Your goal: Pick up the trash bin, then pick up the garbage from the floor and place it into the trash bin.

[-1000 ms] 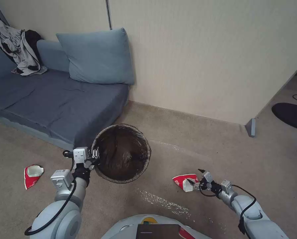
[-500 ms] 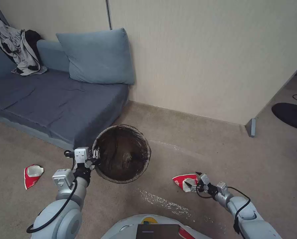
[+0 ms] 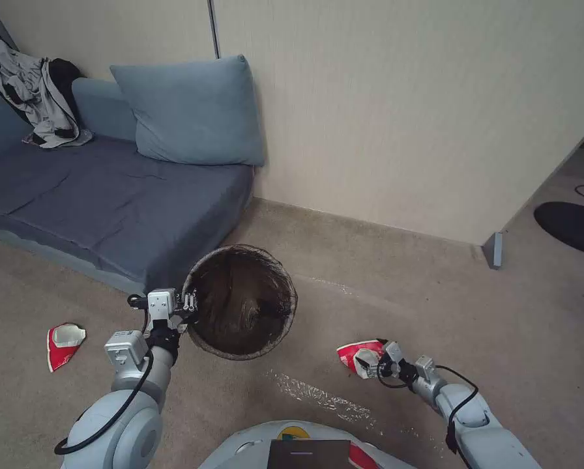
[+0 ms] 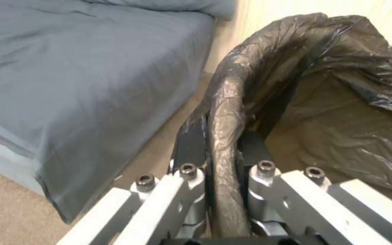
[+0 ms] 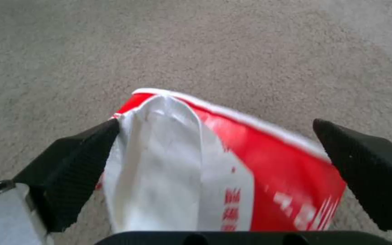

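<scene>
Head view: the trash bin (image 3: 243, 303) is seen at centre frame, held off the carpet (image 3: 383, 286) by the left gripper (image 3: 189, 305), whose fingers (image 4: 191, 149) are pinched on the bag-lined rim, one outside and one inside. At lower right of the frame, the right gripper (image 3: 372, 360) is placed around a crushed red-and-white cup (image 3: 357, 355) lying on the carpet. In the right wrist view, the cup (image 5: 214, 170) is seen between the spread black fingers (image 5: 78, 160); one pad touches its white edge, the other stands just clear of its red side. A second crushed cup (image 3: 64, 343) lies at lower left, before the blue sofa (image 3: 103, 195).
</scene>
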Robot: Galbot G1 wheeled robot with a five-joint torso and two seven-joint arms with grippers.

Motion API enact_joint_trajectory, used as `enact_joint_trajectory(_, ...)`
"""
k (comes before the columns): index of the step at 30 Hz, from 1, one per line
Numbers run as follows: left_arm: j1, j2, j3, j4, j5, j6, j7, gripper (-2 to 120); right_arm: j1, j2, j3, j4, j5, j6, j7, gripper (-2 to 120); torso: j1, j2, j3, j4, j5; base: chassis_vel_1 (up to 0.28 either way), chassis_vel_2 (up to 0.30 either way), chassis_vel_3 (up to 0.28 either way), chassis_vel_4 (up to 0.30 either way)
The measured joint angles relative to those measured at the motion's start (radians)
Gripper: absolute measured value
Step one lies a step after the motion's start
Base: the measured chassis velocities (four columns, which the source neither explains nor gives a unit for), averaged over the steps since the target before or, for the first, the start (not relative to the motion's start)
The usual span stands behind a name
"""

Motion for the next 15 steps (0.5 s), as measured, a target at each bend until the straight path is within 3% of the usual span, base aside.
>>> enact_joint_trajectory(10, -0.001, 0.007, -0.003, 0.002, -0.001, 0.000, 0.000, 6, 0.017, 0.022, -0.007, -0.028, -0.017, 0.006, -0.006, 99, 0.000, 0.000, 0.000, 0.0002, 0.0001, 0.000, 0.000, 0.000, 0.000)
enact_joint_trajectory(15, -0.008, 0.008, 0.001, 0.009, -0.002, 0.000, -0.001, 6, 0.011, 0.028, -0.009, -0.025, -0.021, 0.006, -0.009, 81, 0.000, 0.000, 0.000, 0.0001, 0.0000, 0.000, 0.000, 0.000, 0.000)
